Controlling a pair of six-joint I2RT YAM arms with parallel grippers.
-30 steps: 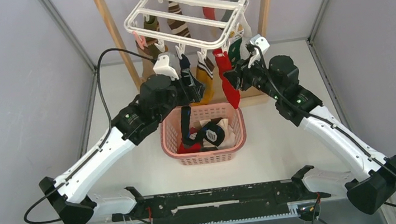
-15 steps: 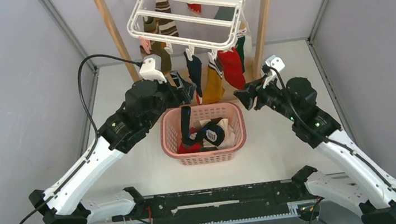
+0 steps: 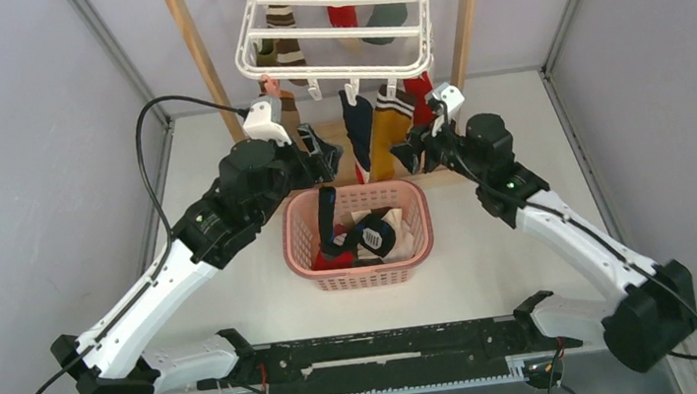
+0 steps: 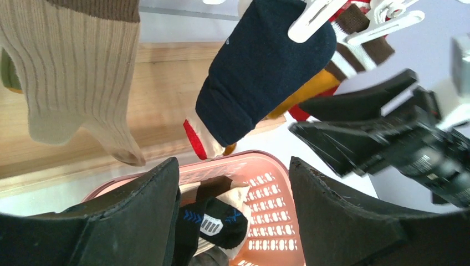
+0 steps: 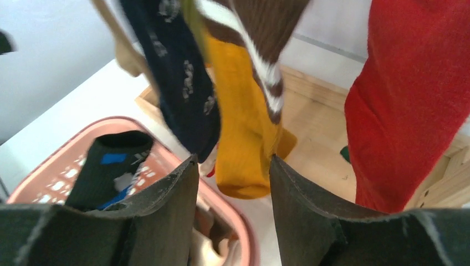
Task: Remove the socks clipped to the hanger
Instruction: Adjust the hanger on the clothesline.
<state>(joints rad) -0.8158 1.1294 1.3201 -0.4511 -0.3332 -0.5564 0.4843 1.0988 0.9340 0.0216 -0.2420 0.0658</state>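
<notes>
The white hanger [image 3: 334, 20] hangs from the wooden rack with several socks clipped under it. On its near edge hang a navy sock [image 3: 357, 127], an orange sock [image 3: 385, 138] with a brown-striped cuff, and a red sock [image 3: 421, 99]. My left gripper [image 3: 322, 157] is open just left of the navy sock [image 4: 260, 72], and nothing is between its fingers [image 4: 332, 210]. My right gripper [image 3: 407, 156] is open too, pointing at the orange sock [image 5: 244, 122], which hangs just beyond its fingertips. The red sock [image 5: 410, 100] is to its right.
A pink basket [image 3: 364, 277] holding several dropped socks sits below both grippers. The wooden rack's posts [image 3: 200, 55] and base board [image 4: 83, 149] stand behind the socks. A beige ribbed sock [image 4: 77, 72] hangs at the left. Grey walls close in both sides.
The right arm pulled back from the red sock, then swung in toward the orange sock with its jaws wider. The hanger swung back. The left arm drew back slightly, then held.
</notes>
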